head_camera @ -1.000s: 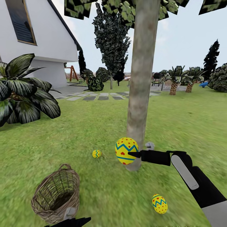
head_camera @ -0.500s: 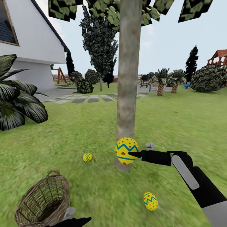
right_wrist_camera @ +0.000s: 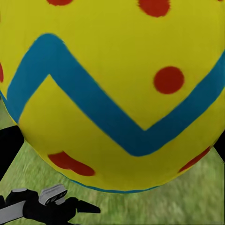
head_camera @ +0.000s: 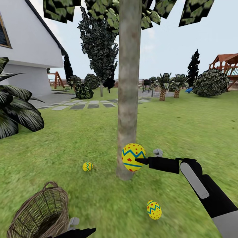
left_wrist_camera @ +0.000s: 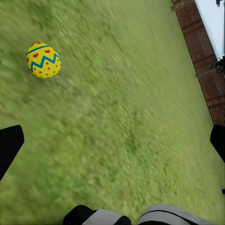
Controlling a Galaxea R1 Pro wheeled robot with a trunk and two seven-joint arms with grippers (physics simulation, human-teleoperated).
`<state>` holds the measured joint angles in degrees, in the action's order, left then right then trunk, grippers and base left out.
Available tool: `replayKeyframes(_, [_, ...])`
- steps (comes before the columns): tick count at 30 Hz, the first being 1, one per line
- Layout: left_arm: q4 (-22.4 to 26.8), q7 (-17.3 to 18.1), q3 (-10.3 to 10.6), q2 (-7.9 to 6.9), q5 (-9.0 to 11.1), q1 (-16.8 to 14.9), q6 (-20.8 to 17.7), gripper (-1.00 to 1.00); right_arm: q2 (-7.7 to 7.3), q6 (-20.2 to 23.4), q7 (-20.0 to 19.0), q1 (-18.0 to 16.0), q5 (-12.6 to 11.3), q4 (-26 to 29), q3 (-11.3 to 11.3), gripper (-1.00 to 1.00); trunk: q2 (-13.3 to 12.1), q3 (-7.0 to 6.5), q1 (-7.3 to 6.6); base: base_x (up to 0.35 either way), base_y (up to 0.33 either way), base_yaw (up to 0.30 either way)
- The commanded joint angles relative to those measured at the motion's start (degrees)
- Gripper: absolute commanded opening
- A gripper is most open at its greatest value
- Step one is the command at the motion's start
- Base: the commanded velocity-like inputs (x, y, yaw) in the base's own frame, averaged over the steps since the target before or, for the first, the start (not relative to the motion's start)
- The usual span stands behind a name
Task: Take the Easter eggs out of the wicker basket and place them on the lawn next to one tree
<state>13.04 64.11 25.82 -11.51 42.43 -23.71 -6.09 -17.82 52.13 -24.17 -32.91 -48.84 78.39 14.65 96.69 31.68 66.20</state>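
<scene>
My right gripper (head_camera: 136,161) is shut on a yellow Easter egg (head_camera: 133,156) with blue zigzags and red dots, held above the grass just right of the tree trunk (head_camera: 127,99). Up close in the right wrist view, that egg (right_wrist_camera: 112,89) sits between the dark fingers (right_wrist_camera: 8,150). A second egg (head_camera: 87,166) lies on the lawn (head_camera: 185,132) left of the trunk, and a third egg (head_camera: 154,209) lies nearer me to its right. The wicker basket (head_camera: 39,213) stands at the lower left with no egg showing inside. My left gripper (head_camera: 76,230) hangs open beside it; its wrist view shows an egg (left_wrist_camera: 43,60) on grass.
A large dark-leaved plant (head_camera: 15,109) stands at the left below the white house (head_camera: 26,49). Grey stepping stones (head_camera: 79,105) run behind the tree. Shrubs, palms (head_camera: 162,86) and a wooden playset (head_camera: 228,66) line the far side. A wooden fence (left_wrist_camera: 201,51) borders the grass.
The camera has swung right, so tree, basket and lying eggs have slid left in the picture. The right arm still holds its egg in the same pose.
</scene>
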Motion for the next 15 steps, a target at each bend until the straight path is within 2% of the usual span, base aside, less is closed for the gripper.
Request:
replayKeyframes(1, [0.01,0.14,0.37,-0.02,0.56,-0.05,-0.59,1.0,-0.03,0.09,-0.4,-0.05,0.17,-0.03,0.03,-1.0,0.03,0.06,0.0,0.0,-0.137,0.0])
replayKeyframes(4, [0.02,0.14,0.4,-0.01,0.55,-0.03,-0.59,1.0,0.13,0.07,-0.44,-0.05,0.15,-0.06,0.11,-1.0,0.03,0.03,0.0,0.0,-0.259,-0.073])
replayKeyframes(15, [0.04,0.08,0.4,-0.17,0.55,-0.04,-0.59,1.0,0.15,0.03,-0.44,-0.05,0.32,-0.16,0.12,-1.0,0.03,-0.33,0.0,0.0,-0.301,-0.277])
